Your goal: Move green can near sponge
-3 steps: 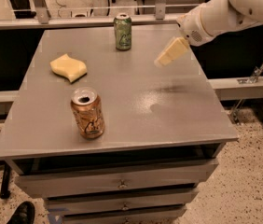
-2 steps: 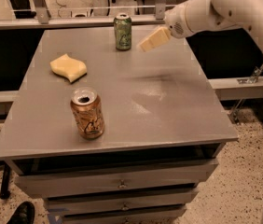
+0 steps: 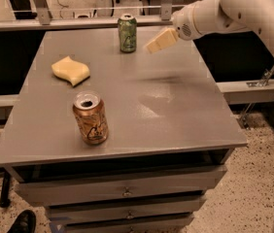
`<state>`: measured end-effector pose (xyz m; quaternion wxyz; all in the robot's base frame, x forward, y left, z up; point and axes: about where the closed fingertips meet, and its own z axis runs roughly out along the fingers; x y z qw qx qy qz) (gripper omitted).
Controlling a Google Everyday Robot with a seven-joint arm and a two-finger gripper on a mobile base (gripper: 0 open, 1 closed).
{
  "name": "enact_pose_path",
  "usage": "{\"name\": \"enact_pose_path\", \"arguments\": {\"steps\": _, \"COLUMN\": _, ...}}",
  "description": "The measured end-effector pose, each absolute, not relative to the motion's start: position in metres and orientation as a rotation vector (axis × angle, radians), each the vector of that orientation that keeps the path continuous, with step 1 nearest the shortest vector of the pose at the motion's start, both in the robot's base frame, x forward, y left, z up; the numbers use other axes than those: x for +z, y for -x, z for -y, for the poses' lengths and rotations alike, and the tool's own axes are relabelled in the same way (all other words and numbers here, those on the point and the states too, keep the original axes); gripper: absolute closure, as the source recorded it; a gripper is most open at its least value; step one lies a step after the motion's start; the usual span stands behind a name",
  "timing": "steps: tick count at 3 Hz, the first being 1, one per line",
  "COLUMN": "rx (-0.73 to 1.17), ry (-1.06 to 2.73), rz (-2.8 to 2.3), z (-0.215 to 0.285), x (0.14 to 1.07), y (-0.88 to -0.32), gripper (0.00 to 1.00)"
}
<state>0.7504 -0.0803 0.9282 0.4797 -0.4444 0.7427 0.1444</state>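
Leftward and toward the far edge of the table is where the gripper [image 3: 160,40] has travelled over the last second, closing most of the gap to the green can [image 3: 127,33]. It now hangs just right of the can, above the tabletop and apart from the can's side, about level with the can's top. Whether it is clenched or released cannot be told from this angle; nothing shows in its hold. The white arm [image 3: 234,8] reaches in from the upper right, slanting down to the gripper.

The green can stands upright near the far edge of the grey table [image 3: 176,120], close to the middle of that edge, where it stood a second ago. The sponge [image 3: 70,70] lies flat on the left part of the table, nearer the camera than the green can and well apart from it. An orange-tan can [image 3: 91,118] stands upright with its top open, in front of the sponge toward the near edge. Below the tabletop sit drawers [image 3: 127,193] with small pulls. A dark shoe [image 3: 23,222] shows on the speckled floor at the lower left.
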Motion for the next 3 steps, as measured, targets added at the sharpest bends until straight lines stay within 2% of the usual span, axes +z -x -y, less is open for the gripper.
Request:
{"name": "enact_pose_path", "arguments": {"steps": 1, "rx": 0.395, "ry": 1.024, "rz": -1.773, "z": 0.061, "x": 0.932, "y": -0.763, "gripper": 0.00}}
{"name": "enact_pose_path", "arguments": {"steps": 3, "rx": 0.557, "ry": 0.845, "rz": -1.629, "z": -0.008, "x": 0.931, "y": -0.825, "gripper": 0.00}}
